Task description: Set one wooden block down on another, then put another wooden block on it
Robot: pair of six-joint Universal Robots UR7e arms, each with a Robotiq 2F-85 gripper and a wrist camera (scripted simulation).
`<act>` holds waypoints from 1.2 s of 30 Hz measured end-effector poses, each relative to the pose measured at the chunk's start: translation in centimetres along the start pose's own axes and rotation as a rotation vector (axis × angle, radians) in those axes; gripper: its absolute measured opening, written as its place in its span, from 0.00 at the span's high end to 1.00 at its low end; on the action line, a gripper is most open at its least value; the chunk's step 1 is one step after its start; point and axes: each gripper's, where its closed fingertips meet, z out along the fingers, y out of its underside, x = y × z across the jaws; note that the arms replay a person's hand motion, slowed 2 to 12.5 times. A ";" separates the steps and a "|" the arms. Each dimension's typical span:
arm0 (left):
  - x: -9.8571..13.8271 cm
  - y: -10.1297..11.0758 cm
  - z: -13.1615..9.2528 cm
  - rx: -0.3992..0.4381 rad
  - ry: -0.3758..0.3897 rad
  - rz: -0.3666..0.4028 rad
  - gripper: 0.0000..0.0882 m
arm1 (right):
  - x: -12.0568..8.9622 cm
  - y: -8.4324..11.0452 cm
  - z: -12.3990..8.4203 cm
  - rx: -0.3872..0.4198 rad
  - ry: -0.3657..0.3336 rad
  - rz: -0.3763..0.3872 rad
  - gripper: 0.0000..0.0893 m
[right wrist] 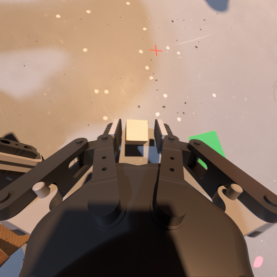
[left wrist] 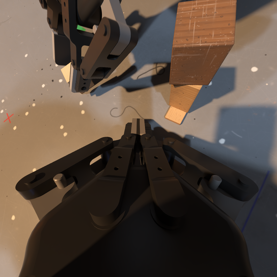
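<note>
In the left wrist view a stack of three wooden blocks stands at the right: a large dark brown block [left wrist: 202, 45] on top, a mid-brown block [left wrist: 183, 97] under it and a pale block [left wrist: 175, 116] at the bottom. My left gripper [left wrist: 138, 125] is shut and empty, just left of the stack's foot. My right gripper [right wrist: 137, 127] is open, its fingers on either side of a small pale wooden block [right wrist: 136, 130] with a gap on each side. The right gripper [left wrist: 84, 84] and its block [left wrist: 66, 73] also show at the upper left of the left wrist view.
The speckled grey-tan table bears a red cross mark [right wrist: 155, 50] beyond the right gripper, also at the left of the left wrist view [left wrist: 8, 118]. A green patch [right wrist: 209, 142] lies right of the right gripper. The left gripper's fingers [right wrist: 18, 154] show at the left.
</note>
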 end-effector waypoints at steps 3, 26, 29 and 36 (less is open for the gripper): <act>0.0 0.0 0.0 0.000 0.000 -0.001 1.00 | -0.1 0.1 0.2 -0.005 -0.009 -0.002 0.70; 0.0 0.0 0.0 0.000 -0.002 0.003 1.00 | -1.5 -2.6 -5.8 0.057 -0.211 0.012 0.70; 0.0 0.0 0.0 0.000 0.000 0.000 1.00 | -2.3 -3.2 -7.2 0.065 -0.271 0.001 0.70; 0.0 0.0 0.0 0.004 0.007 -0.010 1.00 | -4.4 -3.9 -10.1 0.073 -0.387 -0.082 0.70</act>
